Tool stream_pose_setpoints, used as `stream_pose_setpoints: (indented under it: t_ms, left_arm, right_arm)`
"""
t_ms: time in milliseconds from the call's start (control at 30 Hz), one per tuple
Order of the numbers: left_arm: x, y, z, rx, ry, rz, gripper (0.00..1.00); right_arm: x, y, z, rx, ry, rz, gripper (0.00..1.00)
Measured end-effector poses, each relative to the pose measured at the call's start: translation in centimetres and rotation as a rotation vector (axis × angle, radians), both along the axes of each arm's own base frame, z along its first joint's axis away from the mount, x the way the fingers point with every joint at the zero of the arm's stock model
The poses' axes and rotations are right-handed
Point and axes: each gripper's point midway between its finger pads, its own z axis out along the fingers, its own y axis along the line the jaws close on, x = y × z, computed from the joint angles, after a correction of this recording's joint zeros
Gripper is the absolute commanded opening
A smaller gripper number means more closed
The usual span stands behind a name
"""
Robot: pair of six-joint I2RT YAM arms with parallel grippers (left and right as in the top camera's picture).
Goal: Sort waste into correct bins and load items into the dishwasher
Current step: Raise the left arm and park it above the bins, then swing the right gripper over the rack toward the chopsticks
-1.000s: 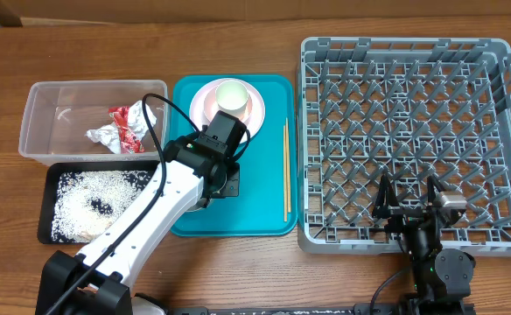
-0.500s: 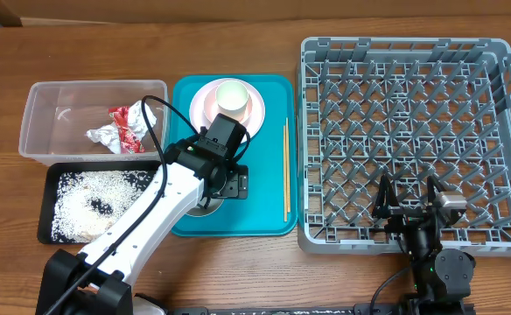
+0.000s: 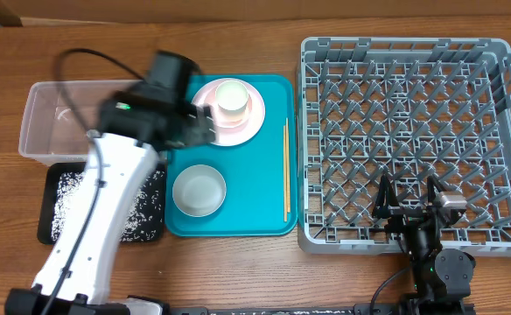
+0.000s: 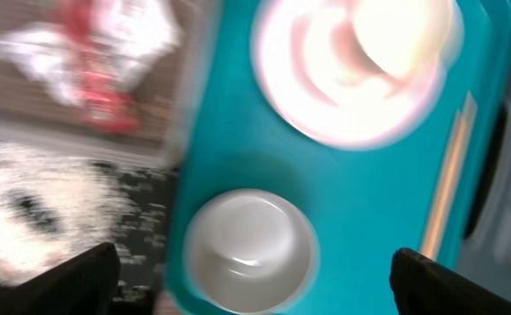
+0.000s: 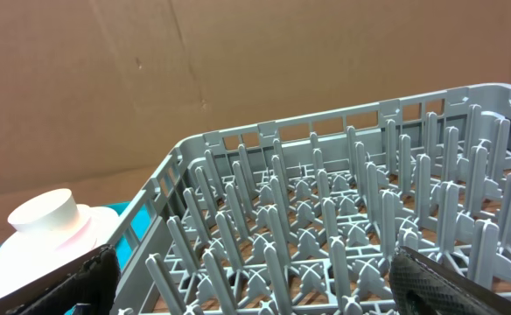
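Note:
The pale grey bowl stands alone on the teal tray, upright and empty. My left gripper hovers open above the tray's left side, holding nothing. The white plate carries the pink dish and the white cup. Chopsticks lie along the tray's right side. A napkin and red wrapper lie in the clear tub. Rice fills the black tray. My right gripper stays open over the dish rack, empty.
The left arm's white link crosses over the black tray and the tub's right end, hiding the waste there from above. The rack's upright pegs stand close under the right gripper. Bare wooden table runs along the front.
The left gripper opened and let go of the grey bowl on the teal tray, then swung up and back toward the tub. The right arm has not moved.

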Motion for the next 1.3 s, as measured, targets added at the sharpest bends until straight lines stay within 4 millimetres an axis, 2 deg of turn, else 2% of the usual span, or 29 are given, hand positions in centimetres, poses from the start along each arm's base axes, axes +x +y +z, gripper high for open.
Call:
stream_pose_setpoints:
  t_ms: [100, 167, 267, 367, 1033, 1133, 1300]
  left_arm:
    - [0.3, 5.0, 0.7, 0.018, -0.014, 0.140, 1.00]
    - [0.2, 7.3, 0.7, 0.024, -0.011, 0.202, 1.00]
    - [-0.2, 9.6, 0.7, 0.027, -0.009, 0.268, 1.00]
    - [-0.4, 10.9, 0.7, 0.030, -0.008, 0.305, 1.00]
    - [-0.4, 11.2, 0.7, 0.030, -0.008, 0.313, 1.00]
    - [-0.4, 11.2, 0.7, 0.030, -0.008, 0.313, 1.00]
    - [-0.4, 11.2, 0.7, 0.030, -0.008, 0.313, 1.00]
  right_arm:
    - [0.0, 0.0, 0.0, 0.000, 0.000, 0.000, 1.00]
    - [0.0, 0.0, 0.0, 0.000, 0.000, 0.000, 1.00]
    - [0.0, 0.0, 0.0, 0.000, 0.000, 0.000, 1.00]
    - [0.0, 0.0, 0.0, 0.000, -0.001, 0.000, 1.00]
    - [0.0, 0.0, 0.0, 0.002, -0.001, 0.001, 1.00]
    - [-0.1, 1.2, 0.3, 0.070, -0.006, 0.069, 1.00]
    - [-1.2, 5.3, 0.6, 0.294, 0.041, 0.308, 1.00]
